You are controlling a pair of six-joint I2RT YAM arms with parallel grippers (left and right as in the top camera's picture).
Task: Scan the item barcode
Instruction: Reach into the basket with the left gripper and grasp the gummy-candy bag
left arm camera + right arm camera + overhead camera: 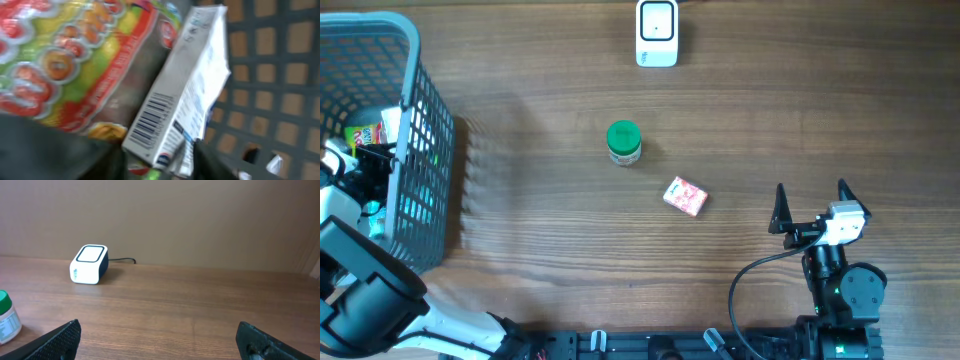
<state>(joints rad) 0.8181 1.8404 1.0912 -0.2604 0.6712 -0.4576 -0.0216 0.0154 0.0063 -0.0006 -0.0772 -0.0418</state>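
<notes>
Here, the left jaws sit down in the basket [425,140], closed on the lower end of a white box [185,95] whose barcode [151,119] faces the wrist camera. A bright bag [60,65] lies against the box. The right jaws stand wide open above the worktop [540,230], well apart from the scanner [657,33], jar [623,141] and pink packet [685,196].

Right gripper [161,339] fingers spread wide, well above wooden table [200,300]. White scanner [89,264] far left near wall, cable [122,260] behind it. Green-capped bottle [6,317] at left edge.
</notes>
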